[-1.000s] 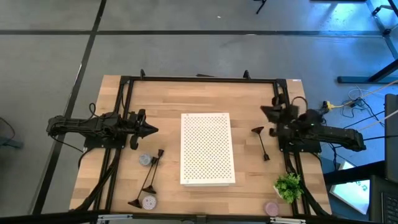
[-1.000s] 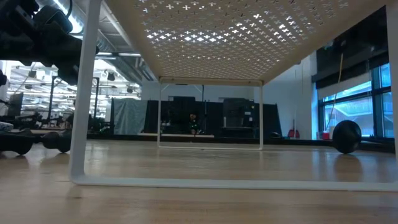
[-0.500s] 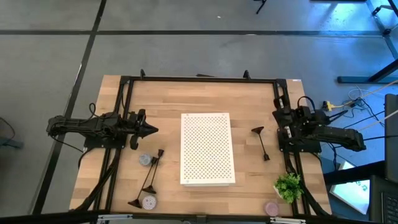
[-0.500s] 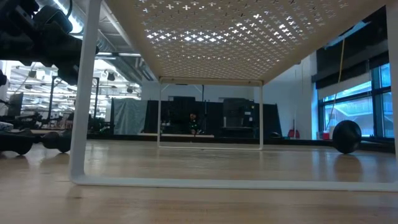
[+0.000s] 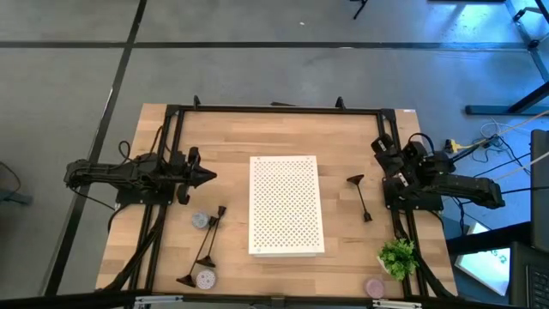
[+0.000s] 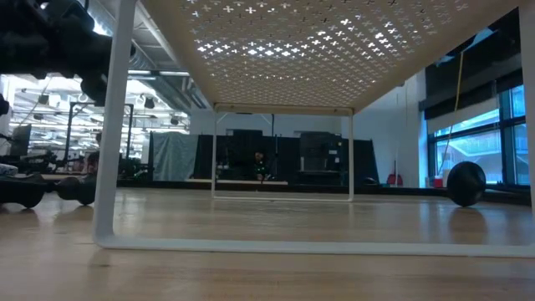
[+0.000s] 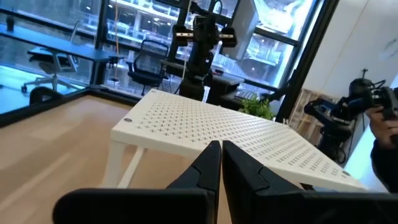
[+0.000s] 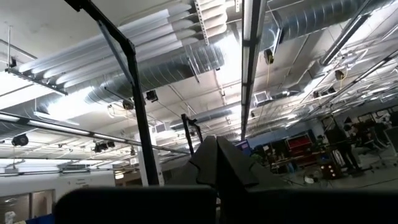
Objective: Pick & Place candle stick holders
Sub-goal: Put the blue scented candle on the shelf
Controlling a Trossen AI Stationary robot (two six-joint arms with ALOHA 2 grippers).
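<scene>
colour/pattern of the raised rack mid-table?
White rectangular perforated rack, its top covered in small regular holes; clearest in the high view.

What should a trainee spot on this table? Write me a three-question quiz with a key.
1. Multiple choice: how many candle stick holders lie on the right arm's side of the white rack? A) none B) one C) three
2. True or false: the left gripper is gripping a holder.
3. Fill in: the green plant stands on the ____ arm's side of the table.

Key:
1. B
2. False: it is shut on nothing, up off the table beside the rack.
3. right
</scene>
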